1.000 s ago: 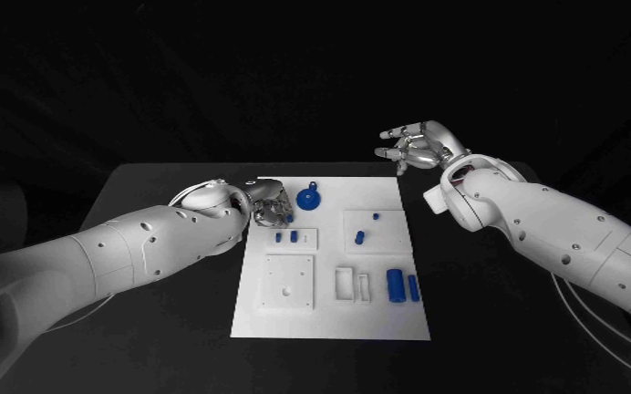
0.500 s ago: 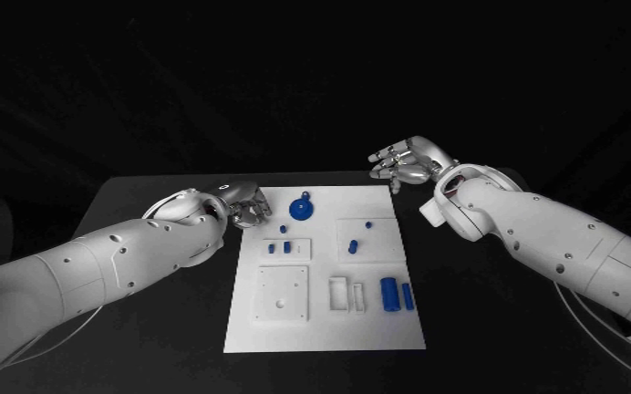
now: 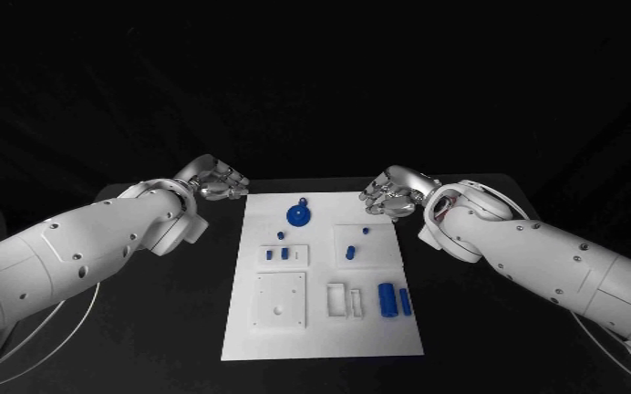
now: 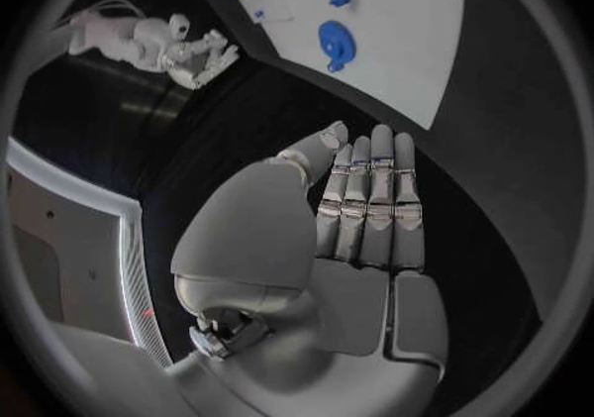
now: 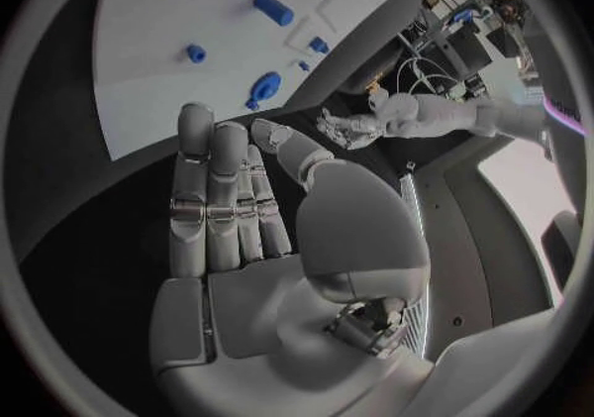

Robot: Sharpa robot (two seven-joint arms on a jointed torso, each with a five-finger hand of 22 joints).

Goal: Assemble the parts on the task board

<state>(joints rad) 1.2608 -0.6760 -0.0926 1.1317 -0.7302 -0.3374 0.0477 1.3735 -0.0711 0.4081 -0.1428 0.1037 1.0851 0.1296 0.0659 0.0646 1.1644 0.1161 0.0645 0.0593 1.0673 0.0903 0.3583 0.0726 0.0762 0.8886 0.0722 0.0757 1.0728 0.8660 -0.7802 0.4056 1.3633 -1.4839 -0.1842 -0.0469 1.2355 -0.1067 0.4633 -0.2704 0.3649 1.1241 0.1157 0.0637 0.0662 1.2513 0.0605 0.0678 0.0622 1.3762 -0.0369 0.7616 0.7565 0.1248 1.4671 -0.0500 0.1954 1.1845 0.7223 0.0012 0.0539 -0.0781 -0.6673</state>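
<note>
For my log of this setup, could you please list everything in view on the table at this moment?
Table: one, black, under everything.
Task board: one, white, middle of the table, lengthwise away from the robot.
Parts: several, blue, on the board; a round one near the far end, small ones mid-board, two long ones at the near right.
Left hand: silver, beside the board's far left corner, holding nothing.
Right hand: silver, at the board's far right corner, holding nothing.
</note>
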